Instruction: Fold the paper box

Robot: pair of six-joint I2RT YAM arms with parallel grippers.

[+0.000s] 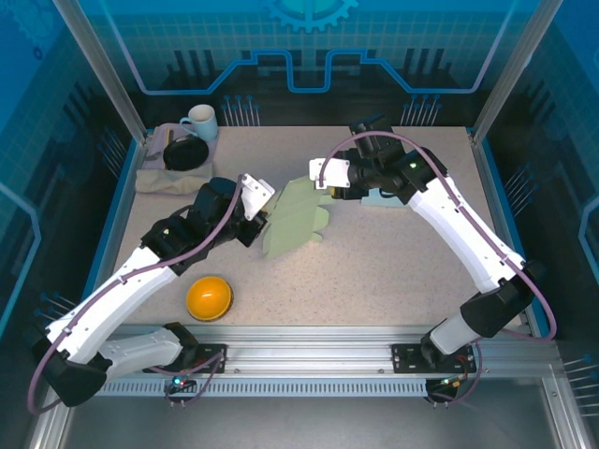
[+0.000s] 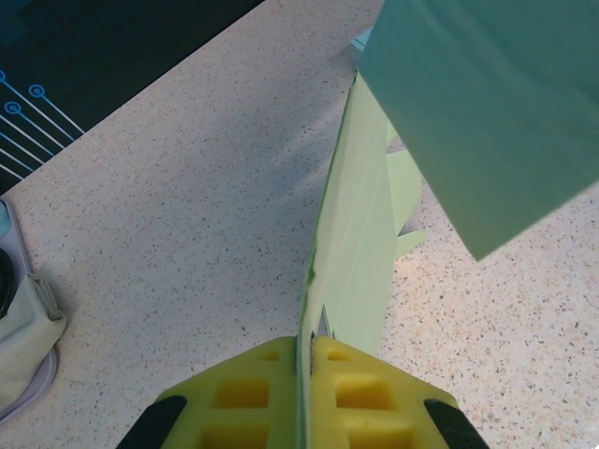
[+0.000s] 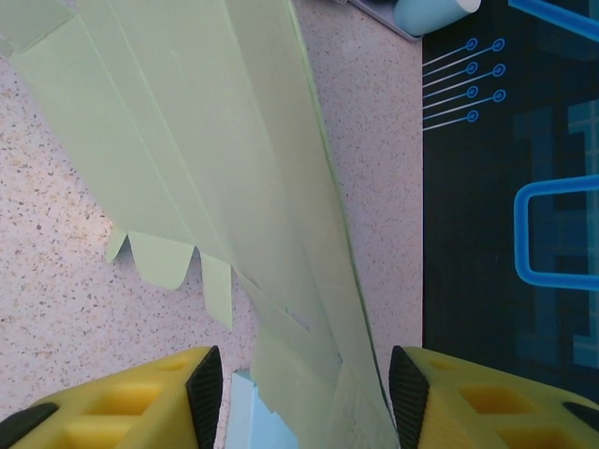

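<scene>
Two grippers meet at one flat paper box (image 1: 295,220), mid-table.
Left gripper (image 2: 307,348) pinches the sheet's edge, pads pressed together on it. Right gripper (image 3: 306,379) has its fingers (image 3: 204,385) spread, with the sheet running loose between them. Judged light, thin and floppy, easily creased or torn, so best gripped on the panel edges, not the small tabs. Orange bowl (image 1: 208,297) sits near the left arm, mug (image 1: 198,122) and cloth (image 1: 154,178) at far left. Blue card (image 1: 382,199) beside the right gripper could snag.
</scene>
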